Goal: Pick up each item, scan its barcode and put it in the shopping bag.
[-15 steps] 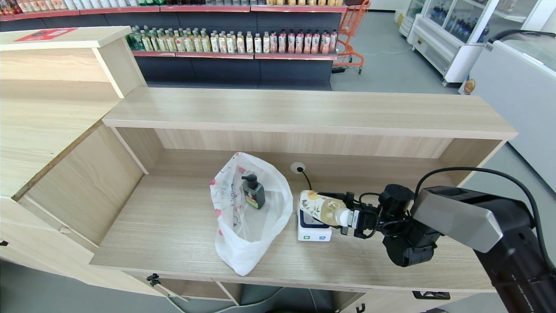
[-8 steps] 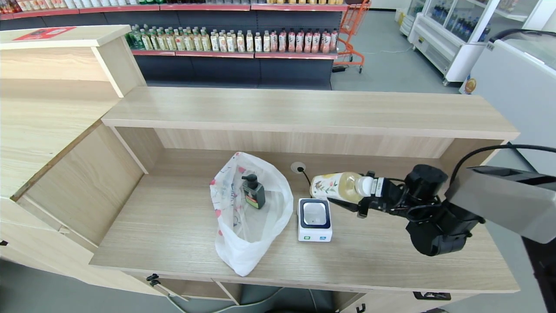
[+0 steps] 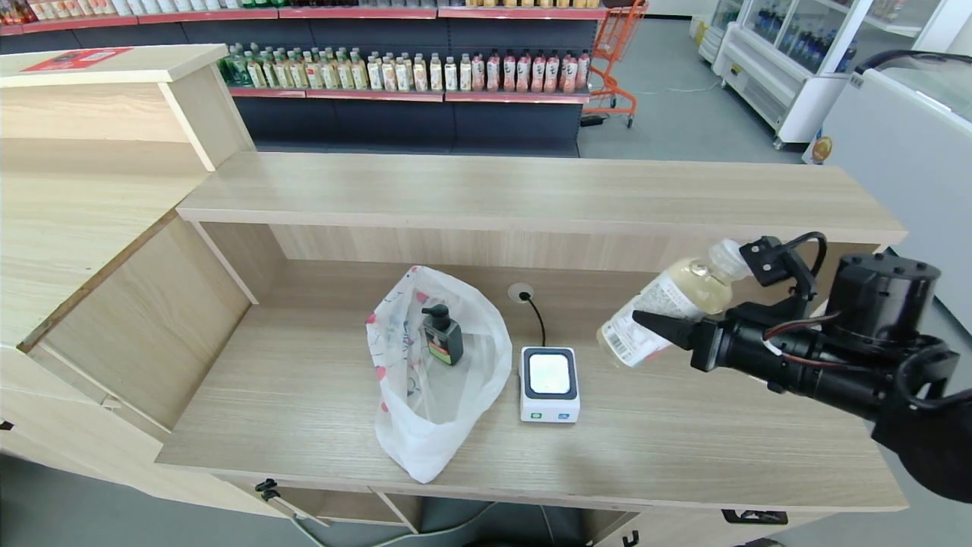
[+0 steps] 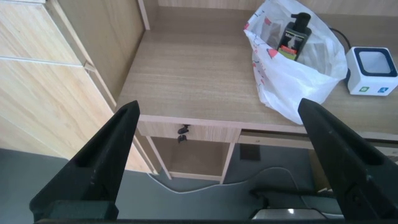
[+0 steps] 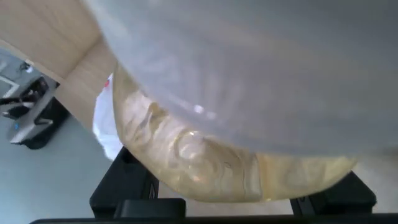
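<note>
Above the light wooden checkout counter [image 3: 683,456], right of the small white barcode scanner [image 3: 549,382], the right gripper [image 3: 695,282] clamps a clear plastic bottle of pale yellow drink [image 3: 668,308], tilted base-down, barcode exposed, probably for scanning before bagging; the left gripper [image 4: 219,104] gapes wide, empty.

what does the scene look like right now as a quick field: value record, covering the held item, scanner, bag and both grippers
held item: drink bottle, tilted, barcode label showing near its base
right gripper: shut on the drink bottle, above the counter, to the right of the scanner
scanner: white, flat on the counter, nothing over it
shopping bag: open, left of the scanner, pump bottle inside
left gripper: open, empty, out beyond the counter's near edge
</note>
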Robot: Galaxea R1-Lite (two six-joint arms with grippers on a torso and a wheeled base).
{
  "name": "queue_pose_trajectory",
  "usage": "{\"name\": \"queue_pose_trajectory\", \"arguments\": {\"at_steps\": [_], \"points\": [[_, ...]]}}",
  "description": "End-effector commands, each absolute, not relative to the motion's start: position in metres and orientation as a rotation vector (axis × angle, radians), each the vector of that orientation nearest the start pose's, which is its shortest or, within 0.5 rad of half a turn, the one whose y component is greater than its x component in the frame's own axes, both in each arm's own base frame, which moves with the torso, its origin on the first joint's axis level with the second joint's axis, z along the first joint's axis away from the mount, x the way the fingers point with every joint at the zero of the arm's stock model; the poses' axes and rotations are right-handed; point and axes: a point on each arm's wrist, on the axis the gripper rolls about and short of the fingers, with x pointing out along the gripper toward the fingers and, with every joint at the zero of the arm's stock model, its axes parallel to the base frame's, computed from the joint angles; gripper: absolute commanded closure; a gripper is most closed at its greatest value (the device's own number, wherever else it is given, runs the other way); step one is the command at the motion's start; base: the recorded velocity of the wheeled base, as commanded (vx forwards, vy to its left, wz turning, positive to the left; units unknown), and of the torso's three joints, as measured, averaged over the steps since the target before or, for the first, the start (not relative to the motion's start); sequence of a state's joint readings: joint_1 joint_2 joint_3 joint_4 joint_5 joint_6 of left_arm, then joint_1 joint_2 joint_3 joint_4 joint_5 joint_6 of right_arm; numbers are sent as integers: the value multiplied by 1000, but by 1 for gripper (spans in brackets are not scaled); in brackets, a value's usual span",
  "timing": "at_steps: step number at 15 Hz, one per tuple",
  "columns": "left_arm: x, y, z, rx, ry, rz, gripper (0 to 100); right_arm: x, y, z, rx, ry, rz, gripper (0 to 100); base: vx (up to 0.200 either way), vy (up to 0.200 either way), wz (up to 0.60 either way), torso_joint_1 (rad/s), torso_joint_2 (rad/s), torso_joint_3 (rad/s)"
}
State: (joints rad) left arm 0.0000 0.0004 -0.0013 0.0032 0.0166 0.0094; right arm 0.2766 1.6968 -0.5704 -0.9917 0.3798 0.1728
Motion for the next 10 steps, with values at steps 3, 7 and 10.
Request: {"name": "queue_pose_trajectory", "arguments": {"at_steps": [3,7,10], "points": [[-23,0,75,9,3,17,0,231,81,181,202,148,653,100,0,0,0,0,0,0],[-23,0,75,12,3,17,0,225,84,174,201,182,671,100,0,0,0,0,0,0],[-23,0,76,14,2,17,0,225,85,171,200,193,676,100,0,0,0,0,0,0]]}}
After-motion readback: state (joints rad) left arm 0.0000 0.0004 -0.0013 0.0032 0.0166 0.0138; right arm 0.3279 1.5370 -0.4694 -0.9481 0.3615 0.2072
